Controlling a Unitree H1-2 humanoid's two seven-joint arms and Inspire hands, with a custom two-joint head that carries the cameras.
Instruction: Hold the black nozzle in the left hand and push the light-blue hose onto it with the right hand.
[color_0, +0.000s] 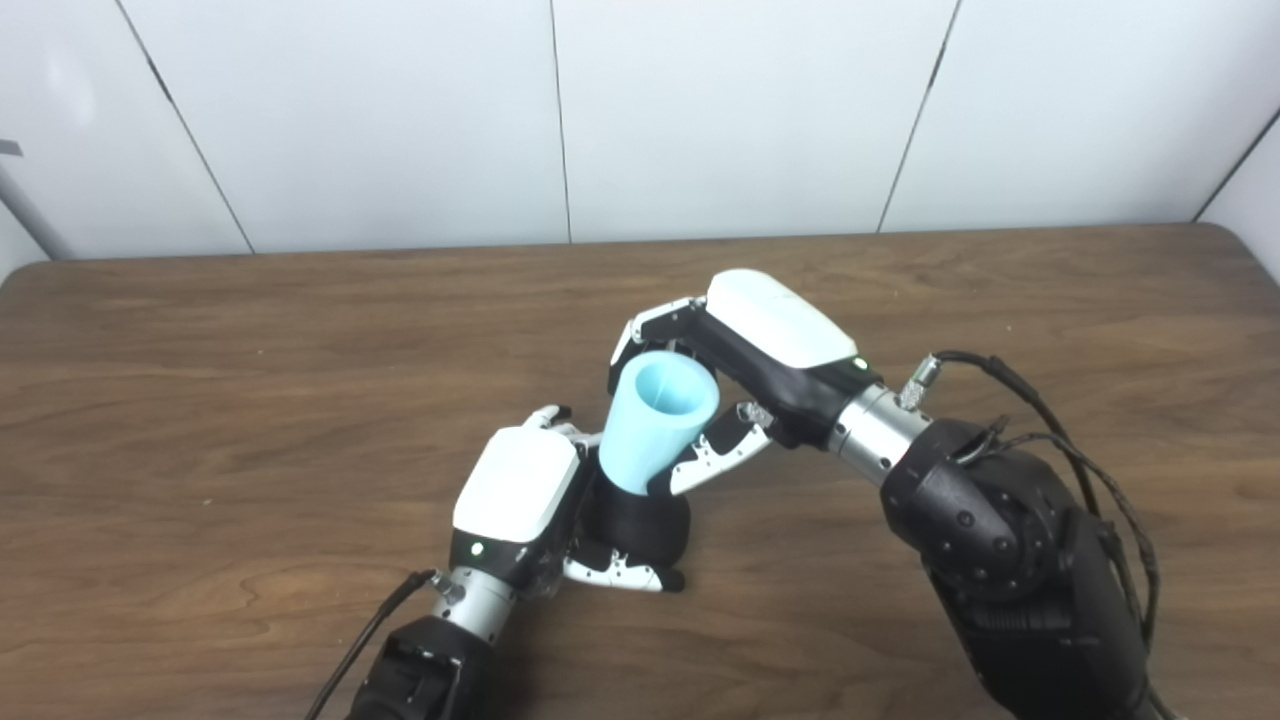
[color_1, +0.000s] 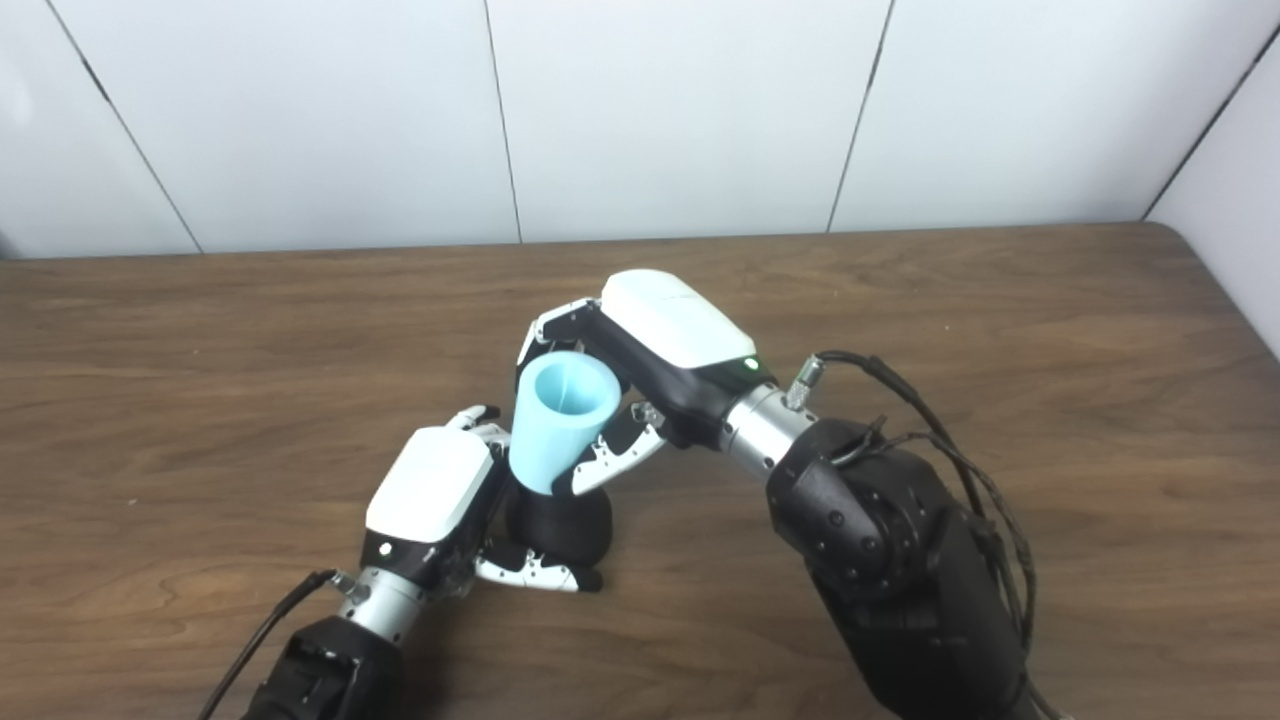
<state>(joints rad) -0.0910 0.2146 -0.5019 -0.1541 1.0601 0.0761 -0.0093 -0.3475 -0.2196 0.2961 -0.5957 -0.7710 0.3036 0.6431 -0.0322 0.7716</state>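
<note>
The black nozzle (color_0: 640, 525) stands on the wooden table (color_0: 200, 380), near its middle. My left hand (color_0: 520, 495) is shut around it from the left, its thumb curled along the base. The light-blue hose (color_0: 657, 420), a tapered tube with its wide mouth facing up, sits with its narrow end on top of the nozzle. My right hand (color_0: 745, 350) is shut on the hose from the right and behind, fingers wrapped over its far side and thumb against its near side. The joint between hose and nozzle is partly hidden by the thumb.
White wall panels (color_0: 560, 110) rise behind the table's far edge. The table's right rounded corner (color_1: 1170, 235) lies at the far right. Black cables (color_0: 1060, 430) loop off my right forearm.
</note>
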